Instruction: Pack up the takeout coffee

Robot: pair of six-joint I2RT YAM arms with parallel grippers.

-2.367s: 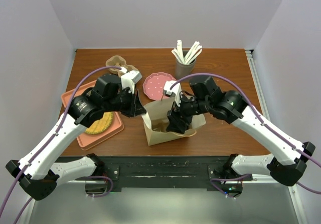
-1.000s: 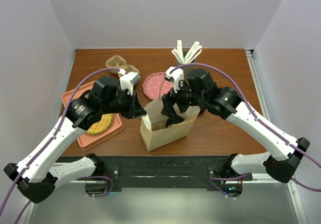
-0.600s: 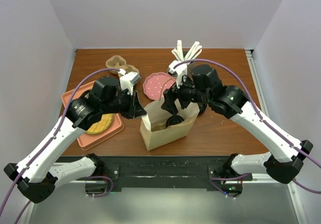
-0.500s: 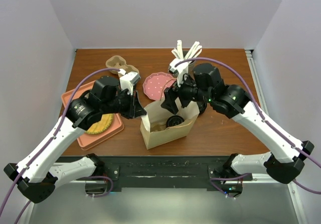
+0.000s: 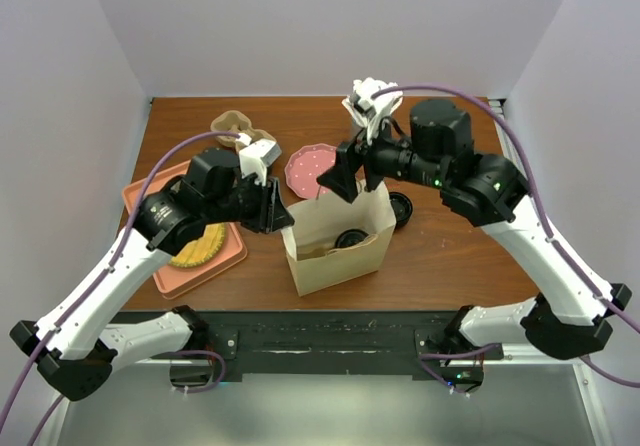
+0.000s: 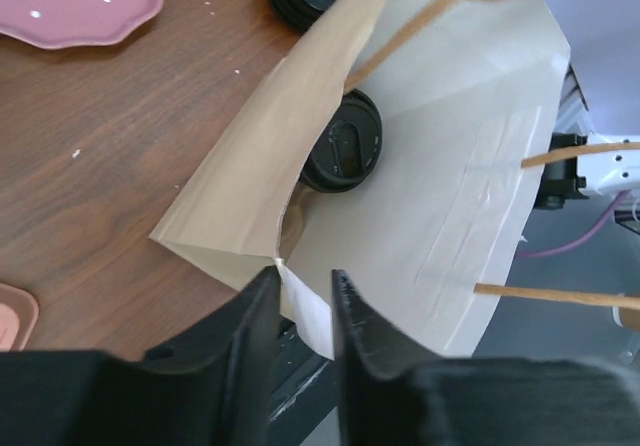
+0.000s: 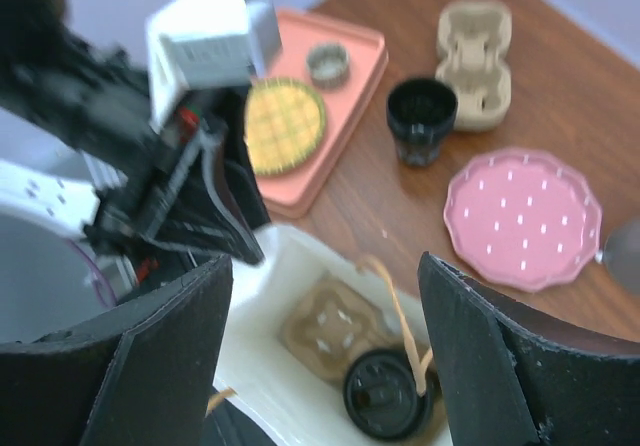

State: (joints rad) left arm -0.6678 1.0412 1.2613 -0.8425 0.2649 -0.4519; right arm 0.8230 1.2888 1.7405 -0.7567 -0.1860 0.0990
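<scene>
The right pincer [image 5: 342, 179], which 2.4 seconds ago reached down inside the paper bag [image 5: 338, 256] and half a second ago still hung at its mouth, has lifted clear and drawn back toward the far side of the counter [image 5: 440, 266]. Its fingers [image 7: 175, 356] stand spread wide with nothing between them. The takeout coffee cup [image 5: 351, 238], black-lidded, now rests inside the bag in its right half, beside a brown cardboard carrier [image 7: 335, 331] lying on the bag's floor. The left pincer [image 5: 281, 215] has stayed in place but begun to open at the bag's left rim, a fold of paper still between its fingers [image 6: 250, 311]. The bag has swung a little since the earliest frame and stands upright, mouth gaping. A second black-lidded cup [image 5: 400, 207], masked by the right arm in that earliest frame, is exposed on the counter just beside the bag's right wall.

The left arm covers part of the salmon tray [image 5: 180, 278] and of the waffle [image 5: 200, 248] on it. An open black cup [image 7: 421, 116] near the empty cardboard holder [image 7: 482, 36] shows only from the right wrist, a blurred view. The pink plate [image 5: 308, 169] is partly overlapped by the right pincer. Raised marks on the lid [image 6: 342, 154] are too small to read.
</scene>
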